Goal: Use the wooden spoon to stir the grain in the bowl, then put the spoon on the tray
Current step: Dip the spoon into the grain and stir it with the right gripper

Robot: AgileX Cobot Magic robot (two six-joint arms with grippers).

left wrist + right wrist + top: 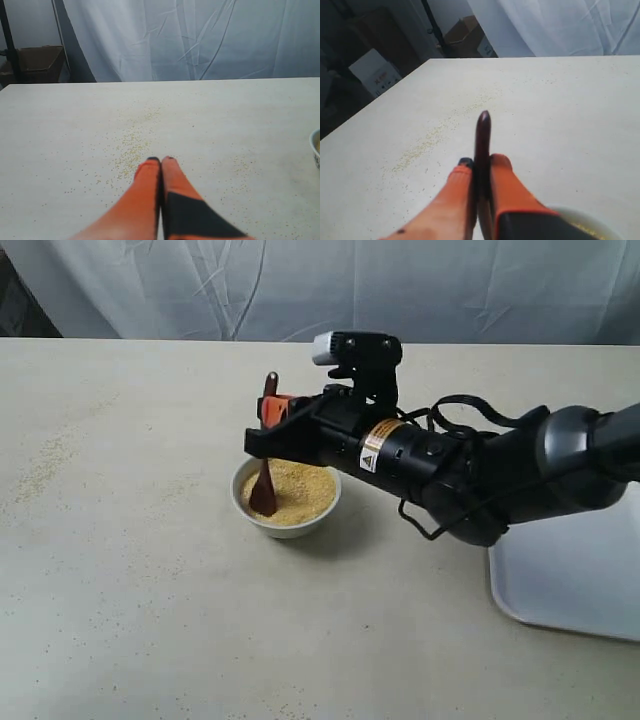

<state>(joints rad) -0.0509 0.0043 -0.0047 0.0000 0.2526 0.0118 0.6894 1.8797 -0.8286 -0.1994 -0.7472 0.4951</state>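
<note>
A small white bowl (pixel 287 523) sits mid-table, filled with yellow grain (pixel 300 492). The dark wooden spoon (pixel 264 486) stands nearly upright, its scoop in the grain at the bowl's left side. My right gripper (pixel 274 410) is shut on the spoon's handle above the bowl; the handle (pixel 482 135) pokes up between the orange fingers (pixel 502 175). The bowl's rim (pixel 580 216) shows just under that gripper. The white tray (pixel 575 575) lies at the right edge, partly behind the right arm. My left gripper (pixel 161 161) is shut on nothing, over bare table, with the bowl's edge (pixel 316 147) off to its side.
Spilled grains are scattered on the tabletop (pixel 132 145) ahead of the left gripper and in a streak (pixel 427 140) beyond the right one. A white cloth backdrop (pixel 400 285) hangs behind the table. Cardboard boxes (pixel 375 72) stand off the table's far side.
</note>
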